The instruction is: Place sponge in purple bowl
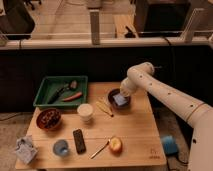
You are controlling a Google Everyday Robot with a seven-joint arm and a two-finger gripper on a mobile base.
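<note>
Camera view: we see the gripper (121,93) over the round dark purple bowl (111,94) holding the light-blue sponge (119,101); finger state unclear. A white cup (85,112) stands nearby.

Pale wooden table (130,135), gripper (121,94) above, glossy white plastic arm (165,95)

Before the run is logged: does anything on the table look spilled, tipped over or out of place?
Nothing stands out. The sponge lies in the purple bowl, with the gripper right above it. The brown bowl and white cup stand upright, and nothing looks spilled.
</note>
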